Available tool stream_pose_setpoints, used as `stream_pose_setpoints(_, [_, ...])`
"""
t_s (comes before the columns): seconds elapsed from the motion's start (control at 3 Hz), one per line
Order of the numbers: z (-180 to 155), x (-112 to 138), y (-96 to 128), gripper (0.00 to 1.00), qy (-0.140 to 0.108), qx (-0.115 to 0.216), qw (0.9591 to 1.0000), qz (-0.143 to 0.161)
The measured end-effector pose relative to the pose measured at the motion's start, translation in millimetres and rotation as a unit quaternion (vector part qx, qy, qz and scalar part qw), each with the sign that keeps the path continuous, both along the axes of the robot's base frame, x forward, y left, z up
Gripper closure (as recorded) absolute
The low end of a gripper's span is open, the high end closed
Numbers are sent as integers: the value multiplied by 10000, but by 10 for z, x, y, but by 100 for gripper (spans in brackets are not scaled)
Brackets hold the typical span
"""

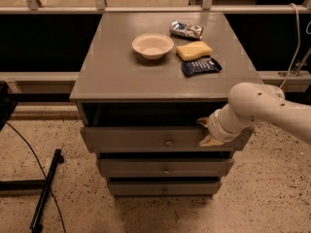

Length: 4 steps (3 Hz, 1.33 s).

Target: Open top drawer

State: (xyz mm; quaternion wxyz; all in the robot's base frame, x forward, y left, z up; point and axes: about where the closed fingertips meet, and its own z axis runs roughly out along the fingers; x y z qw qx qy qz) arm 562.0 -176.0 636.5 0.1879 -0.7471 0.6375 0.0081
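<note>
You have the gripper (206, 132) at the right end of the top drawer (141, 139), against its front. The two tan fingers (201, 122) stand apart, one by the front's upper edge and one lower on its face. The drawer sits directly under the cabinet top (121, 76), with a dark gap above its front. Its knob (168, 142) is at mid-front, left of the gripper.

Gripper (205, 131) at top drawer (136, 139) front (right end).
</note>
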Motion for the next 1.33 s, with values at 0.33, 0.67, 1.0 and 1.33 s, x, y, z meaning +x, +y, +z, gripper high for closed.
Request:
stream_pose_setpoints(0.33, [20,-54,-10,88,51,3,10000,8])
stream_pose_setpoints(0.67, [34,-55,-10,95,51,4,10000,8])
stream_pose_setpoints(1.0, [108,-231,-6,80,212,62,9998,15])
stream_pose_setpoints(1.33, [108,-231,-6,58,213,62,9998,15])
